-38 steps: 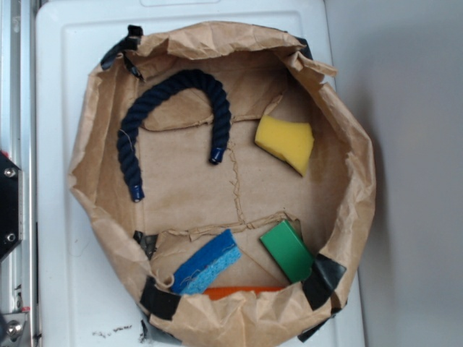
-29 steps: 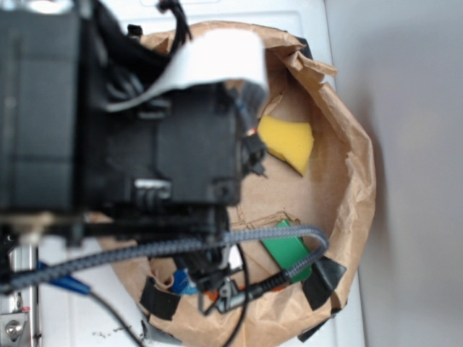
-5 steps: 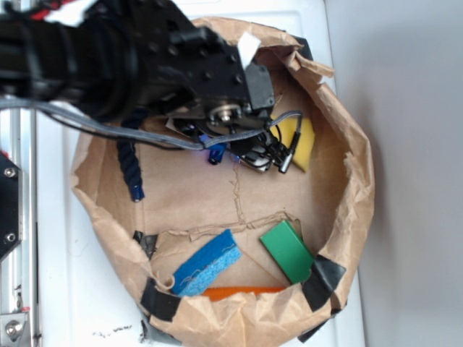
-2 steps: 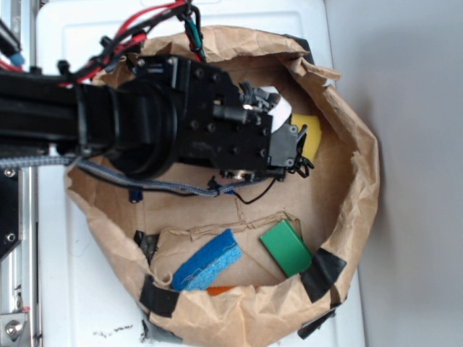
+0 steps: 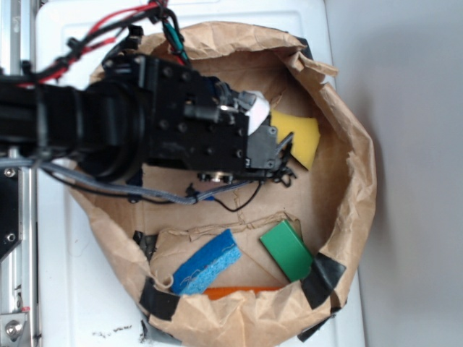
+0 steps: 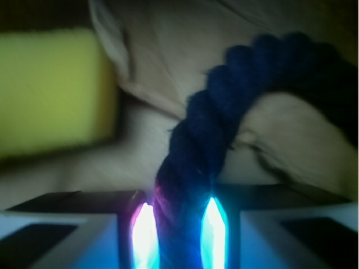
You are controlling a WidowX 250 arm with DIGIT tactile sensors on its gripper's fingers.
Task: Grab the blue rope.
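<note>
White tabletop (image 5: 72,303) is seen beneath a crumpled brown paper basin (image 5: 354,188), over whose upper left half the black arm is stretched. At the gripper (image 6: 179,230), shown only in the wrist view, the blue rope (image 6: 219,112) is seen running down between two glowing fingers (image 6: 145,232), one lit at each flank; the jaws appear clenched on it, or very nearly so. In the exterior view the rope is hidden under the arm, so its place there cannot be told.

A slip is judged the chief risk: the rope is thick, round and twisted, so if only a short length is pinched, it could roll out when lifted. The free length could also drag on the creased paper and snag, or pull the light basin along. A grey braided cable (image 5: 108,189) hangs low under the arm and might catch.

Within the basin are held a yellow sponge (image 5: 304,141) just beside the gripper's end, a green block (image 5: 287,249), a bright blue sponge (image 5: 208,264) and an orange piece (image 5: 242,291) along the near wall.
</note>
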